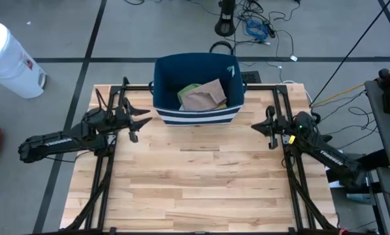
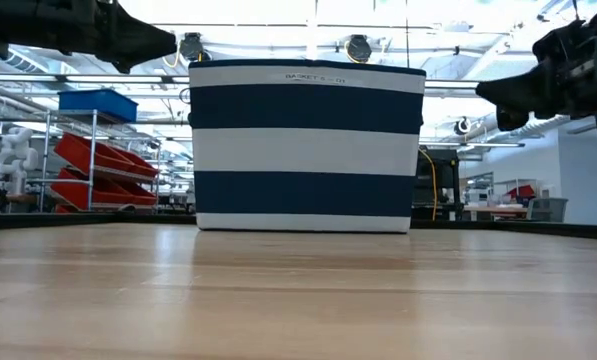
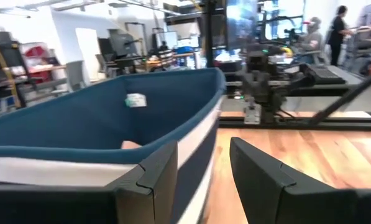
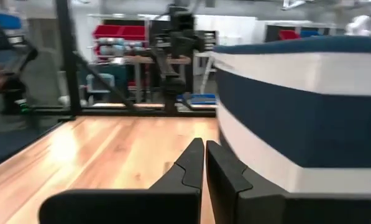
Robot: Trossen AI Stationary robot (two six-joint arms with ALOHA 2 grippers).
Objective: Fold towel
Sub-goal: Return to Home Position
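A navy and white striped basket (image 1: pixel 196 116) stands on the table at its far middle. Crumpled inside it lie a tan towel (image 1: pixel 204 96) and a green cloth (image 1: pixel 188 90). A bit of the tan towel (image 3: pixel 130 144) shows in the left wrist view. My left gripper (image 1: pixel 144 121) hovers open just left of the basket's left near corner, at rim height (image 2: pixel 168 42). My right gripper (image 1: pixel 255 126) hovers shut to the right of the basket (image 4: pixel 205 155), also raised off the table (image 2: pixel 483 92). Neither touches anything.
The wooden table (image 1: pixel 195 183) stretches bare from the basket to the near edge. Black frame rails (image 1: pixel 103 176) run along both sides. A white bin (image 1: pixel 8 62) and cables (image 1: pixel 257 26) lie on the floor beyond the table.
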